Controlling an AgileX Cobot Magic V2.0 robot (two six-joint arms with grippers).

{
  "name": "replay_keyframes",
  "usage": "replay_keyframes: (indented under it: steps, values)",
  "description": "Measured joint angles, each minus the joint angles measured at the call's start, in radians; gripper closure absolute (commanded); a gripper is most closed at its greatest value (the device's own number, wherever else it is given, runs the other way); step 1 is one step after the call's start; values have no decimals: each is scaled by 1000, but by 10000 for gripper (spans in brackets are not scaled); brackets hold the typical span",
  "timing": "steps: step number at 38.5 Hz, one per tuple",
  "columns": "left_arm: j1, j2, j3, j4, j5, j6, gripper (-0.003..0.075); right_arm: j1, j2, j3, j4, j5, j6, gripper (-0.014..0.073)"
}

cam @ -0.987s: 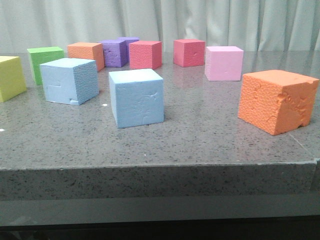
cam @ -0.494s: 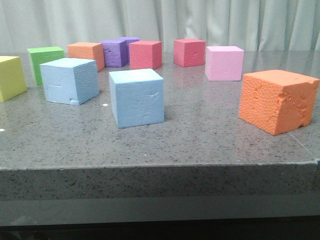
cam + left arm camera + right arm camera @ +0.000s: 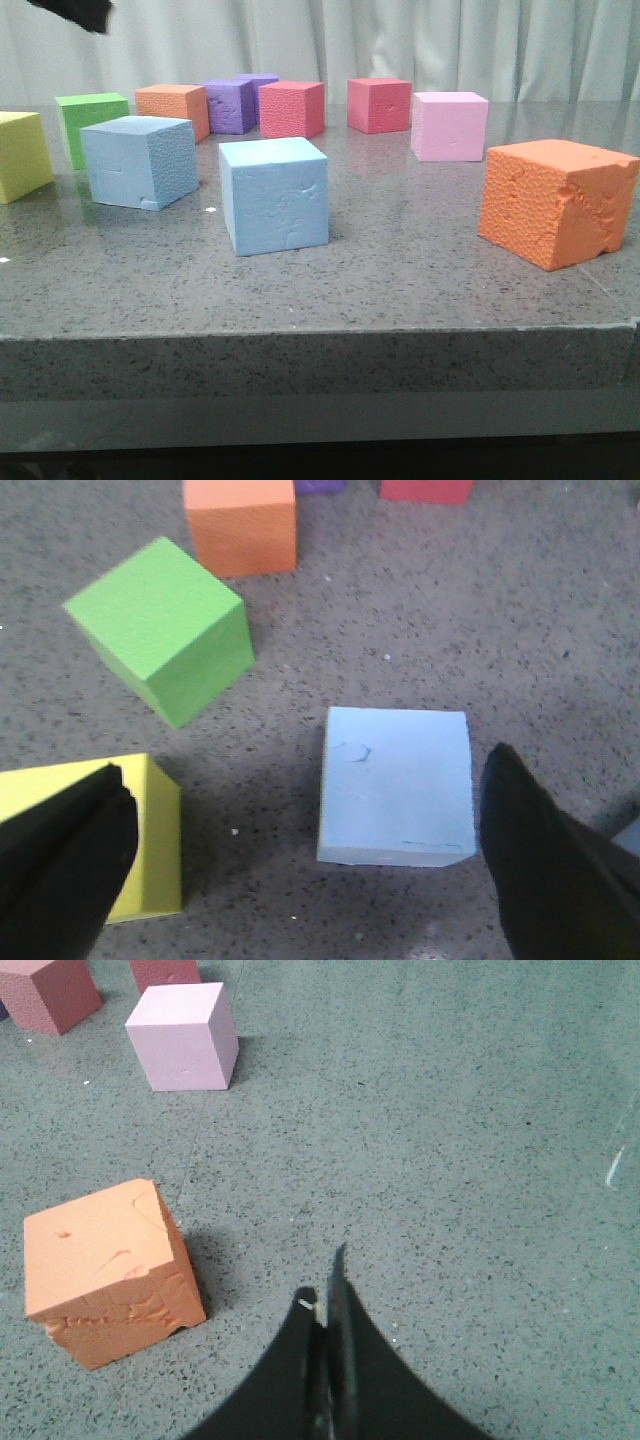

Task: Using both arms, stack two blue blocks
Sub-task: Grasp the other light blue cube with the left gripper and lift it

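The left claw (image 3: 300, 870) is spread wide above the pebbled blue block (image 3: 139, 161) near the counter (image 3: 400, 290)'s left edge, touching nothing; the right claw (image 3: 325, 1305) is pressed closed and empty beside the large orange block (image 3: 108, 1272). The smoother blue block (image 3: 274, 195) stands near the front edge, apart from the first. Since the earlier frame, a dark arm part (image 3: 75, 12) has come into the front view's top left.

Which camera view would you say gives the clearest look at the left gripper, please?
The left wrist view shows the left gripper best: both dark fingers spread wide, one above the yellow block, a blue block between them. The front view catches only a dark scrap of that arm at its top left corner. The right wrist view shows none of it.
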Motion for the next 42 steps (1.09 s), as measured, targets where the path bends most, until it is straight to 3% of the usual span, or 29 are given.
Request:
replay_keyframes:
  steps: [11, 25, 28, 36, 42]
  values:
    - [-38, 210, -186, 2, 176, 0, 51, 0, 0, 0, 0, 0, 0, 653]
    - [-38, 322, -212, 4, 203, 0, 57, 0, 0, 0, 0, 0, 0, 653]
    - [-38, 328, -214, 4, 205, 0, 105, 0, 0, 0, 0, 0, 0, 653]
    - [-38, 328, -223, 4, 209, 0, 370, 0, 0, 0, 0, 0, 0, 653]
    - [-38, 329, -264, 4, 249, 0, 517, 0, 0, 0, 0, 0, 0, 653]
